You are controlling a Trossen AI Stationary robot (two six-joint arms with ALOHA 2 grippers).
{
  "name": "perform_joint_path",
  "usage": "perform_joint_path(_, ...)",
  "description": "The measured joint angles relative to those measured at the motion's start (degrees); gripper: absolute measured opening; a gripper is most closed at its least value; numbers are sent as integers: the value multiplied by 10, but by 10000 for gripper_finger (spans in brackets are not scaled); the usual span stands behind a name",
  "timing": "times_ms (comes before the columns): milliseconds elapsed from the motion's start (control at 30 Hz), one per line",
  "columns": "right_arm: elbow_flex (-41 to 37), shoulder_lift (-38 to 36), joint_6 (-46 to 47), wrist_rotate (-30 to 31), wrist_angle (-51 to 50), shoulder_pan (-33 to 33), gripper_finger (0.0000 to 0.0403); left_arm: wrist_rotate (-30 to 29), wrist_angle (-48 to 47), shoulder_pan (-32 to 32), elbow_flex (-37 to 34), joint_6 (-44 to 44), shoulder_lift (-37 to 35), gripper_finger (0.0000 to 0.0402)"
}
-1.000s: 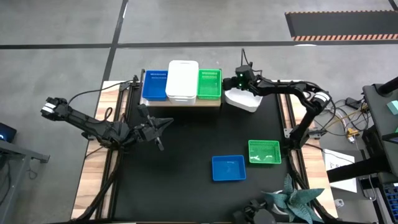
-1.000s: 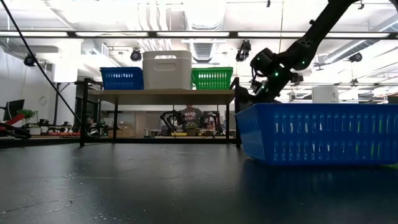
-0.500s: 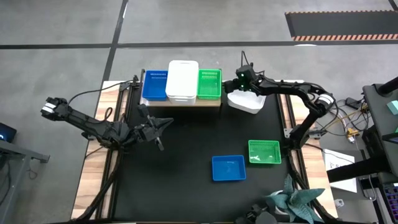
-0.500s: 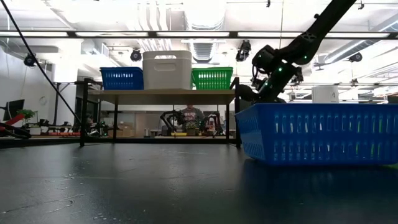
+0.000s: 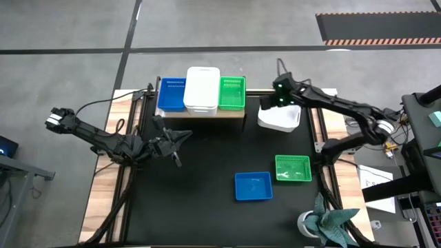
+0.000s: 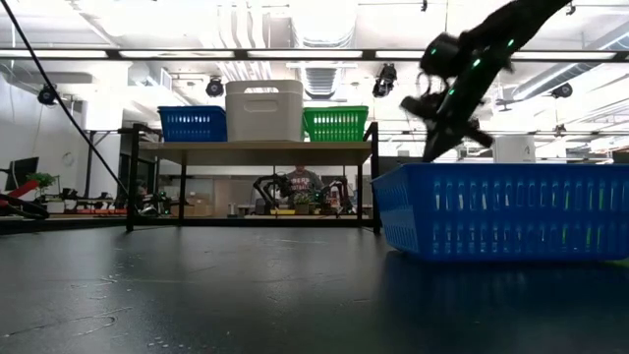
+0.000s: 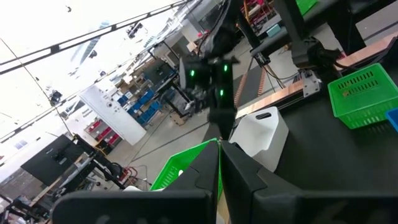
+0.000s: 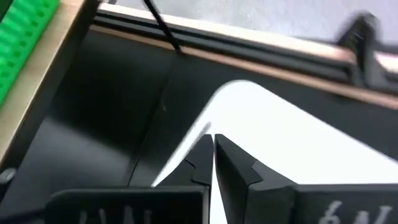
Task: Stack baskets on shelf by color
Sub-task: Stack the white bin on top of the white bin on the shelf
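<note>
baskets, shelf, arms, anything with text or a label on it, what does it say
No text can be read in any view.
White marks on the right hand body, right wrist view: cropped and blurred, unreadable.
Baskets on the shelf, the white basket below the right hand, and the blue basket and green basket on the table: no labels visible.
Room signs in the low view: too small to read.

The shelf (image 5: 201, 114) carries blue (image 5: 171, 93), white (image 5: 202, 89) and green baskets (image 5: 231, 94).

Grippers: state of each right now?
Left gripper: shut, holding nothing, idle over the table.
Right gripper: shut, holding nothing, above the white basket beside the shelf.
</note>
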Motion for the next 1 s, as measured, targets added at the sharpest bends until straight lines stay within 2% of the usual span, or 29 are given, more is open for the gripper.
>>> perform_joint_path(167, 1, -67, 65, -13, -87, 34, 14, 0, 1, 0, 0, 1, 0, 0)
perform_joint_path(333, 1, -74, 109, 11, -81, 102, 54, 0, 13, 0, 0, 6, 0, 0)
perform_joint_path(500, 1, -46, 139, 105, -76, 143, 114, 0, 12, 0, 0, 10, 0, 0)
perform_joint_path(700, 2, 5, 153, 144, -48, 144, 170, 0, 12, 0, 0, 15, 0, 0)
perform_joint_path(833, 2, 39, 153, 158, -31, 143, 188, 0, 12, 0, -1, 15, 0, 0)
perform_joint_path(1000, 2, 79, 151, 174, -11, 143, 191, 0, 12, 0, -1, 15, 0, 0)
